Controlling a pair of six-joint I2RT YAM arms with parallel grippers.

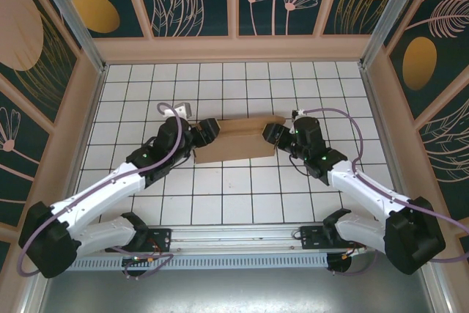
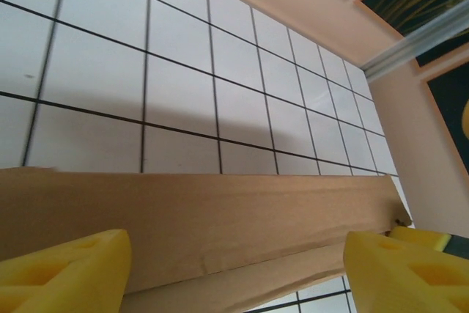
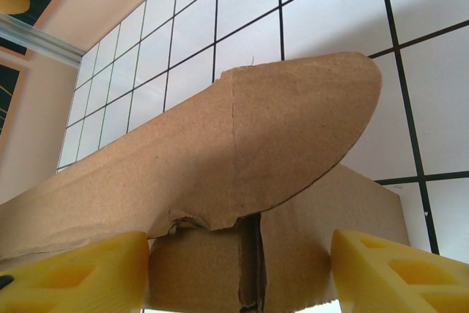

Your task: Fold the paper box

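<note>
The paper box (image 1: 234, 141) is plain brown cardboard, partly folded, lying mid-table between the two arms. My left gripper (image 1: 207, 131) is at its left end and my right gripper (image 1: 270, 135) at its right end. In the left wrist view a long cardboard panel (image 2: 220, 218) runs across behind the wide-apart yellow fingers (image 2: 66, 273), and the left gripper (image 2: 234, 280) is open. In the right wrist view a rounded flap (image 3: 293, 130) stands over a torn corner seam (image 3: 253, 254). The right gripper (image 3: 238, 276) is partly closed, its fingers (image 3: 399, 273) either side of the box's end.
The table is white tile with a black grid (image 1: 242, 196). A small white bracket (image 1: 178, 111) sits behind the left arm's wrist. Pink walls (image 1: 234, 49) ring the table on three sides, and a metal rail (image 1: 234, 243) carries the arm bases at the near edge.
</note>
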